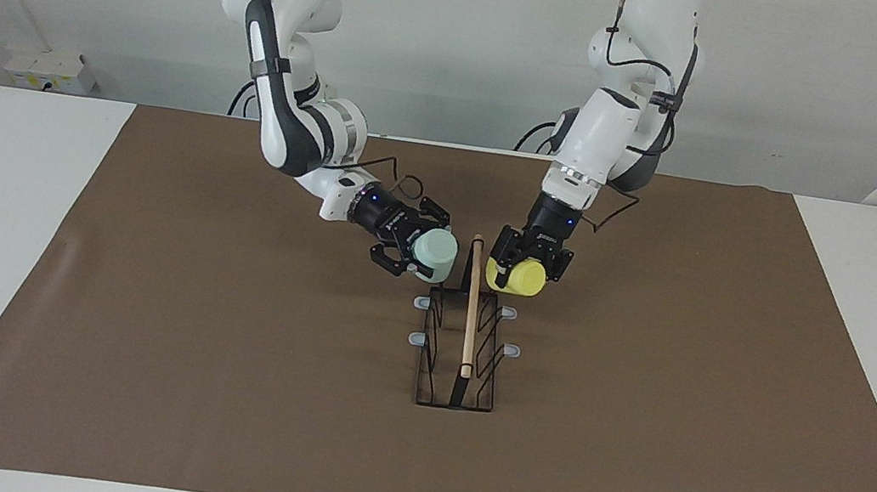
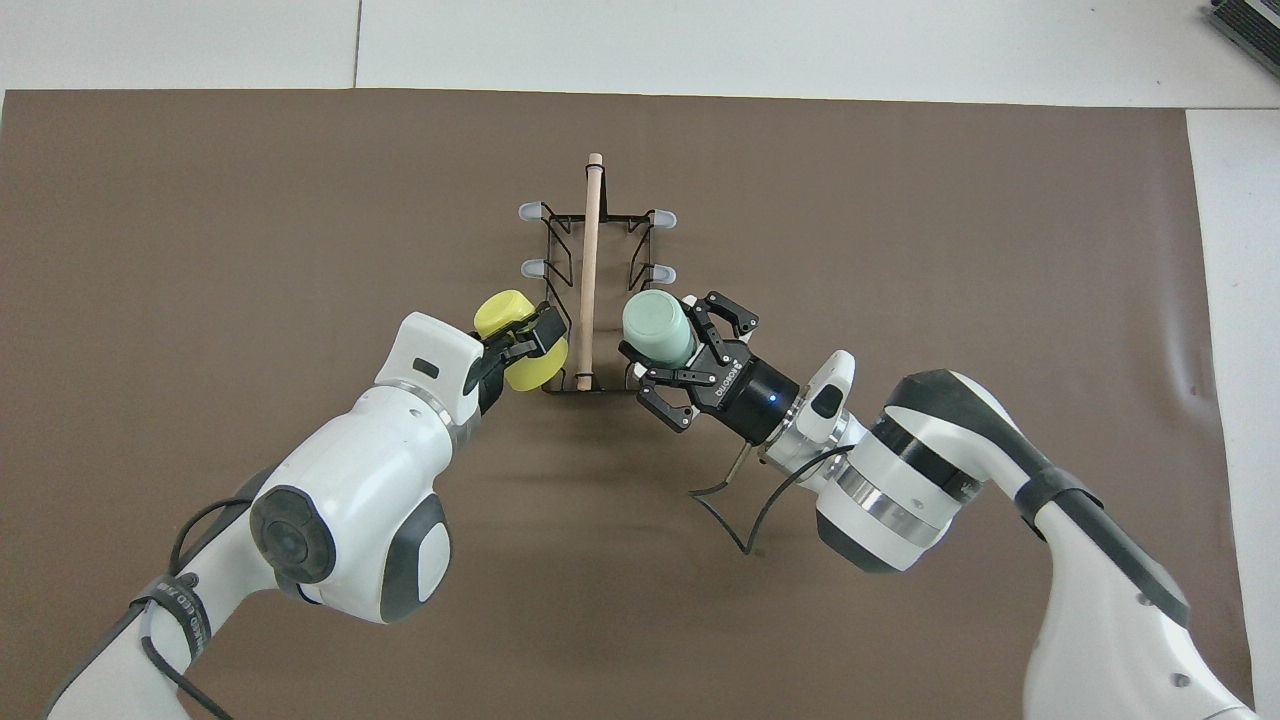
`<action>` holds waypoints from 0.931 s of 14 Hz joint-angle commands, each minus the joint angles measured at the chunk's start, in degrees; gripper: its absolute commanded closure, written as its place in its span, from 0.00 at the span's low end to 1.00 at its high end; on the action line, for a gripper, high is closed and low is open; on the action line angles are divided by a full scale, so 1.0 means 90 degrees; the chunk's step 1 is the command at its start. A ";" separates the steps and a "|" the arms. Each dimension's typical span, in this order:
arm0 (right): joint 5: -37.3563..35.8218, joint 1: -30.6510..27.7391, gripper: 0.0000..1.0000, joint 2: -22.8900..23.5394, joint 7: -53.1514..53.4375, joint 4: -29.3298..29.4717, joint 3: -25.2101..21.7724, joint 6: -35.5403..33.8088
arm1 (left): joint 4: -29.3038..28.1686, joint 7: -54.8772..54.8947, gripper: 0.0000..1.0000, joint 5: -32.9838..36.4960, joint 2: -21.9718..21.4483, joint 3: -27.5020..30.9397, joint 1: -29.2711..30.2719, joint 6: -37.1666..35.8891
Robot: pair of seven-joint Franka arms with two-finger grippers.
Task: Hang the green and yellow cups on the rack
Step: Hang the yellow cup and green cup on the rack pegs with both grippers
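The rack stands on the brown mat. At the rack's end nearest the robots, the right gripper holds the green cup and the left gripper holds the yellow cup, one either side of its wooden rod.

Facing view: high, across the table, looking back at both arms' bases; takes in the whole brown mat and the wall.
Overhead view: high above the robots' end, looking forward and steeply down; nearer, with arms entering from the bottom.
Shared: rack, both held cups and most of the mat, seen half a turn apart.
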 commanded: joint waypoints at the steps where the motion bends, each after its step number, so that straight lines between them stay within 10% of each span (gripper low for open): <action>1: 0.0231 -0.0047 0.71 0.0009 -0.0235 0.0030 0.0057 0.0043 | -0.0292 -0.0165 1.00 0.0116 -0.0212 -0.0065 -0.0066 -0.0123; 3: 0.0231 -0.0047 0.70 0.0009 -0.0235 0.0030 0.0066 0.0053 | -0.0224 -0.0165 1.00 0.0116 -0.0280 -0.0094 -0.0066 -0.0745; 5: 0.0231 -0.0057 0.44 0.0009 -0.0225 0.0030 0.0067 0.0111 | -0.0126 -0.0165 0.86 0.0116 -0.0300 -0.0104 -0.0056 -0.1196; 6: 0.0241 -0.0057 0.19 0.0019 -0.0225 0.0030 0.0076 0.0150 | -0.0087 -0.0165 0.40 0.0116 -0.0300 -0.0104 -0.0046 -0.1227; 7: 0.0241 -0.0067 0.15 0.0019 -0.0225 0.0040 0.0076 0.0189 | -0.0077 -0.0174 0.03 0.0116 -0.0290 -0.0104 -0.0037 -0.1227; 13: 0.0241 -0.0076 0.10 0.0048 -0.0216 0.0050 0.0076 0.0384 | 0.0770 -0.0097 0.00 0.0116 -0.0290 -0.0036 0.0051 -0.2902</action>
